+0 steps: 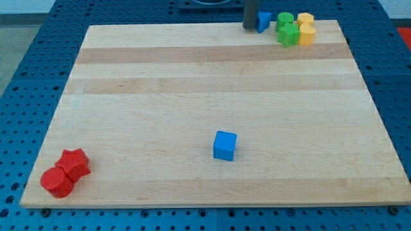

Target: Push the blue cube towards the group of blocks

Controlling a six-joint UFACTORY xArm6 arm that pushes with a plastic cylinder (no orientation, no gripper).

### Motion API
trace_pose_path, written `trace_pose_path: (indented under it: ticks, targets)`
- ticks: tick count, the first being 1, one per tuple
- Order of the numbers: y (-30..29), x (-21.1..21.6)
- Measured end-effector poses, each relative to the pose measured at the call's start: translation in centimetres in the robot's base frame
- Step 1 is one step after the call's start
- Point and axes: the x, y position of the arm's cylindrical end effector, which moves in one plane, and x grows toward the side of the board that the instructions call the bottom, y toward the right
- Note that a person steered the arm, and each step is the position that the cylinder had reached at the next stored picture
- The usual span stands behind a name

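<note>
A blue cube (pixel 225 145) sits alone on the wooden board (pixel 212 77), below the middle. A group of blocks stands at the board's top right: a blue wedge-like block (pixel 264 20), a green round block (pixel 285 18), a green star-like block (pixel 288 34), a yellow block (pixel 306 19) and a second yellow block (pixel 307 34). My tip (pixel 249 28) is at the board's top edge, touching the left side of the blue wedge-like block. It is far from the blue cube.
A red star-like block (pixel 74 162) and a red round block (pixel 57 182) sit together at the board's bottom left corner. A blue perforated table (pixel 32 77) surrounds the board on all sides.
</note>
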Motion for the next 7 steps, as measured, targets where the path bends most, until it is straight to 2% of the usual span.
trace_pose_path:
  ticks: [2,4,6,7]
  targets:
    - [1.5,3.2]
    - [-6.0,10.7]
    - [-12.7,23.5]
    - [-14.1,30.0]
